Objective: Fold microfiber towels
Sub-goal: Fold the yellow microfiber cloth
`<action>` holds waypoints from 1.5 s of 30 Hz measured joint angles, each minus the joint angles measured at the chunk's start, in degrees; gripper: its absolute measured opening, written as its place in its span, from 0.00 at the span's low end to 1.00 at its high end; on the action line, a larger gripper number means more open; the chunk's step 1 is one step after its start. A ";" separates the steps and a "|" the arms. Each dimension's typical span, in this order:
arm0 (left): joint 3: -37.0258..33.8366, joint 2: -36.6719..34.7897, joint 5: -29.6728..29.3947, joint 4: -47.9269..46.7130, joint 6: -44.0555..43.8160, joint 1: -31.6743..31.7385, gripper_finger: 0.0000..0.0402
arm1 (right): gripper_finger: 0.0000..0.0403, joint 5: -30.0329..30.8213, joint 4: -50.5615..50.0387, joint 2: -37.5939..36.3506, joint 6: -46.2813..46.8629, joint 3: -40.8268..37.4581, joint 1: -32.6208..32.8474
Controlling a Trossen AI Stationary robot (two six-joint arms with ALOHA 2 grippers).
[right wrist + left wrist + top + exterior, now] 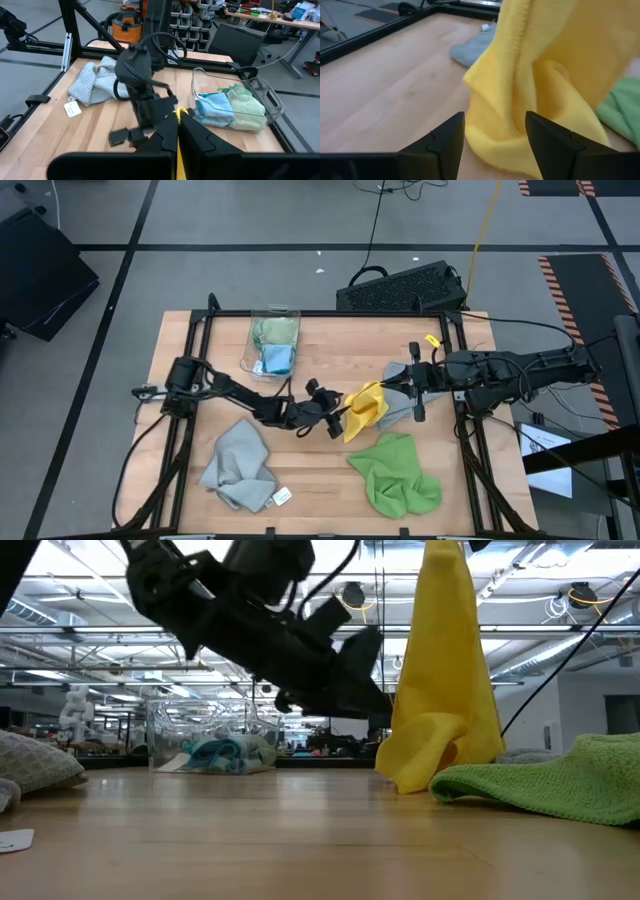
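A yellow towel (366,406) hangs from my right gripper (177,131), which is shut on its top right of the table's middle. Its lower end (410,776) rests bunched on the wood. My left gripper (495,118) is low at the table's middle, open, its fingers by the towel's left side; I cannot tell whether they touch it. A grey towel (240,465) with a white tag lies near left and a bright green towel (395,476) near right. Another grey towel (402,406) lies under the right gripper. My right gripper pinches the yellow towel's top edge (176,114) between its two shut fingers, reaching in from the table's right and tipped slightly down. The towel hangs slack below the fingers in long folds, with its bottom end (410,776) on the table.
A clear plastic bin (275,343) at the far left holds a pale green and a light blue cloth. Bare wood lies between the bin and the near towels. Black frame rails run along the table's edges.
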 joint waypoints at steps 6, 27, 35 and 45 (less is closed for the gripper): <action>2.20 3.77 4.45 0.47 2.04 1.43 0.53 | 0.00 0.00 0.00 0.02 0.02 0.00 0.00; 3.53 4.47 11.50 -4.32 5.33 4.26 0.05 | 0.00 -0.04 -2.00 0.02 1.11 0.00 0.02; 3.53 4.47 6.78 -3.90 4.55 3.99 0.27 | 0.00 -0.07 -2.16 0.02 1.53 0.00 0.02; 3.53 4.33 5.17 -5.27 4.75 3.95 0.24 | 0.00 -0.23 -4.34 0.01 1.91 0.00 0.02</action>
